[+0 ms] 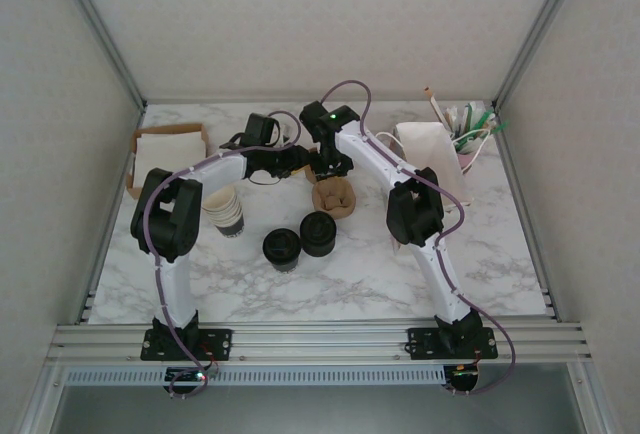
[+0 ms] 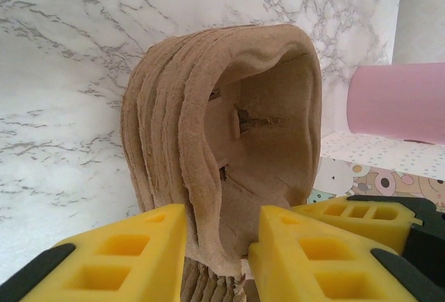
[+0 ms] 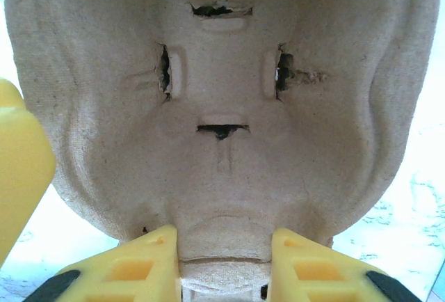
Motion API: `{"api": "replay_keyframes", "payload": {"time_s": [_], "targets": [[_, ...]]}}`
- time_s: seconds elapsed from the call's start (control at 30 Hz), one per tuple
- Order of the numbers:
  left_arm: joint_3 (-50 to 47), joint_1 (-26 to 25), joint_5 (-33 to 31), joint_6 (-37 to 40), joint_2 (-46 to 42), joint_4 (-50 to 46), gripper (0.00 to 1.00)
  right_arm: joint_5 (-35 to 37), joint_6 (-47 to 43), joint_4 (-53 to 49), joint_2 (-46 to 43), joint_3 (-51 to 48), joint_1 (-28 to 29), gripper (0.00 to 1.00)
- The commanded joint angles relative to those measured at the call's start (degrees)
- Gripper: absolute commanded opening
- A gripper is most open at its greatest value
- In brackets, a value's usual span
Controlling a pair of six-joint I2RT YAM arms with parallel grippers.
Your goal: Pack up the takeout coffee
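Nearward of the left gripper (image 2: 221, 236) stands takeout coffee (image 1: 282, 248).

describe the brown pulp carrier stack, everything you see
The stack of brown moulded-pulp cup carriers is several nested fibre shells with rounded rims and a recessed centre cut by four slits. It is at the middle of the white marble table; the left tool pinches its layered rim, the right tool its lower edge.

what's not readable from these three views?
- Left wrist: left gripper pinches the carrier stack; the layer count is cut off by the bottom edge.
- Right wrist: the carrier hides what lies beyond the right gripper.
- Top external: wrist housings cover both grips at the stack.
- Top external: two black round items; cups beneath or lids alone, too small.
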Motion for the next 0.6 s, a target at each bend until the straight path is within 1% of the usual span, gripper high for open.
{"api": "replay_keyframes", "payload": {"time_s": [0.0, 0.07, 0.27, 0.47, 0.57], "targets": [[1.26, -1.67, 5.2, -0.6, -1.19, 3.82, 0.33, -2.48, -0.7, 1.39, -1.76, -0.85, 0.82, 0.3], [1.28, -1.67, 4.49, -0.11, -1.45, 3.12, 0.29, -2.0, -0.68, 1.08, -1.73, -0.85, 0.77, 0.3], [2.07, -1.74, 1.17, 1.93, -2.56, -0.28, 0.29, -1.04, -0.5, 0.57, -1.51, -0.77, 0.78, 0.3], [1.79, -1.78, 2.93, 0.76, -1.45, 1.63, 0.3, -2.69, -0.62, 1.6, -1.77, -1.03, 1.01, 0.3], [1.88, -2.0, 3.62, 0.31, -0.82, 2.39, 0.32, -3.04, -0.84, 1.77, -1.95, -1.03, 1.13, 0.31]]}}
